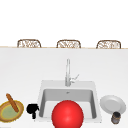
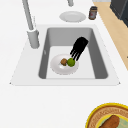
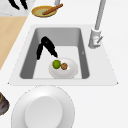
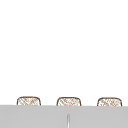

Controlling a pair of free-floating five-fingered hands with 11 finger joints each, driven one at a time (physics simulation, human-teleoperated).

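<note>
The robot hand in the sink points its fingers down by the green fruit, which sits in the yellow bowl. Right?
No: the green fruit sits on the white plate in the sink, not in the yellow bowl, as the left side view shows. The robot hand does point down by it.

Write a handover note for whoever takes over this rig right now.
Left robot hand: in the air over the counter, between the yellow bowl and the sink.
Right robot hand: open, inside the sink, fingers pointing down at the lime; contact unclear.
Lime and a brown round item lie on the white plate in the basin, neither gripped.
Second plate and jar sit on the right counter.
</note>
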